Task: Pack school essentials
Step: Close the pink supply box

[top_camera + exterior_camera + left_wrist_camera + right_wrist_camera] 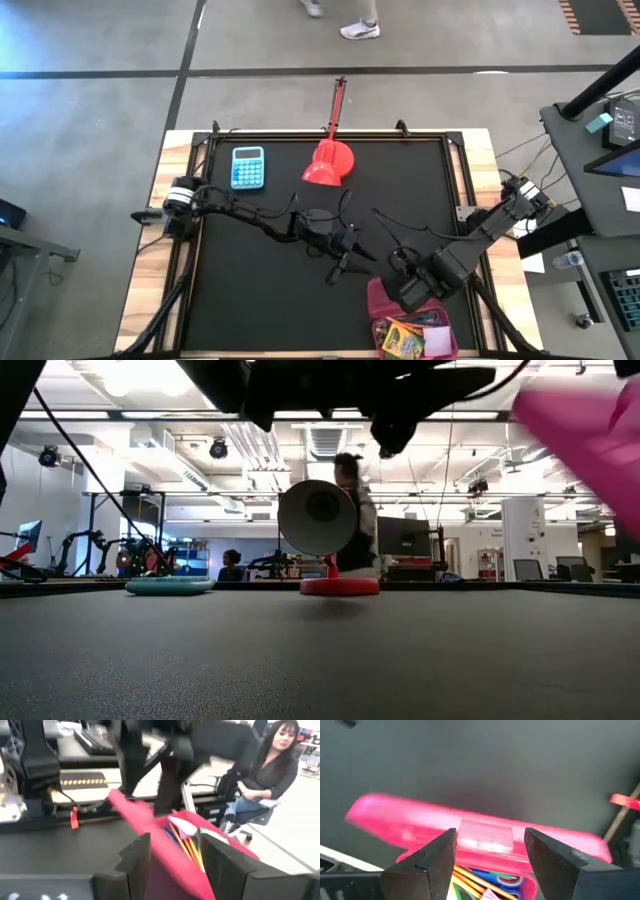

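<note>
While the black mat's middle lies bare, the bright pink plastic pencil case (412, 318) sits at the bench's (178, 150) near edge on the right, its lid up. Inside it show the yellow-green crayon box (405, 340) and the orange and yellow pencils (470, 878). Above its lid hangs the right tool (490, 851), fingers spread and grasping nothing. At mid-mat the left tool (340, 266) is likewise released. Along the far edge rest a light-blue calculator (248, 167) and a red domed object (328, 163). No writing is readable.
</note>
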`<state>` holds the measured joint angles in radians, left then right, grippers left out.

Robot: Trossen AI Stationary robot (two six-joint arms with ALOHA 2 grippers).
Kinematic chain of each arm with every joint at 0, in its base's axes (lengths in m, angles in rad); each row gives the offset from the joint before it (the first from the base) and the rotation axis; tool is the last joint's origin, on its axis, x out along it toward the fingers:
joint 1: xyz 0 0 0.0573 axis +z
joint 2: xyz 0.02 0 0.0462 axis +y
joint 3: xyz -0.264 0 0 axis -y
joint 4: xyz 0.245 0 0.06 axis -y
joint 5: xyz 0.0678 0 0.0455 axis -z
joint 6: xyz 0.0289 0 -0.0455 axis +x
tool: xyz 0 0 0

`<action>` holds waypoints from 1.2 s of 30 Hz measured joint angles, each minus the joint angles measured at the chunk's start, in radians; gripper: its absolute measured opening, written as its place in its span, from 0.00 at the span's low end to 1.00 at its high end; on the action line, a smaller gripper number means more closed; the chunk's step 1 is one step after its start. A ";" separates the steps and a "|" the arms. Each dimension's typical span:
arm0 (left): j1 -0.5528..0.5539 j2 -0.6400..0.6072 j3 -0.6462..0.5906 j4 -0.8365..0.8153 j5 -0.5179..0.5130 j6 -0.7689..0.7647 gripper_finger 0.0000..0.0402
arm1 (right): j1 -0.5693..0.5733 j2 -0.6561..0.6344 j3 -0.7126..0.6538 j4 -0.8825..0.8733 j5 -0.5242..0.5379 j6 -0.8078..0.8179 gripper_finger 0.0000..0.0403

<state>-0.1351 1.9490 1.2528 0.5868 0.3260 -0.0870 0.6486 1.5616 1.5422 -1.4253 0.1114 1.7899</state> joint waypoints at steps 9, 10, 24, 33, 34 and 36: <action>0.000 -0.007 -0.022 -0.059 -0.020 -0.124 0.39 | 0.114 0.018 0.147 -0.016 0.002 -0.027 0.56; 0.000 -0.007 -0.022 -0.074 -0.021 -0.134 0.39 | 0.133 0.027 0.160 -0.006 0.003 -0.016 0.56; -0.002 -0.007 -0.023 -0.125 -0.028 -0.197 0.39 | 0.380 0.341 0.247 0.262 -0.143 -0.168 0.56; -0.009 -0.007 -0.023 -0.126 -0.028 -0.249 0.39 | 0.421 0.525 0.408 0.176 -0.146 -0.294 0.55; -0.011 -0.007 -0.023 -0.126 -0.028 -0.249 0.39 | 0.421 0.538 0.417 0.157 -0.146 -0.304 0.55; -0.011 -0.006 -0.023 -0.125 -0.028 -0.249 0.39 | 0.421 0.555 0.418 0.138 -0.146 -0.322 0.55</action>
<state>-0.1463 1.9427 1.2295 0.4616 0.2977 -0.3363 1.0691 2.1161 1.9602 -1.2872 -0.0345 1.4675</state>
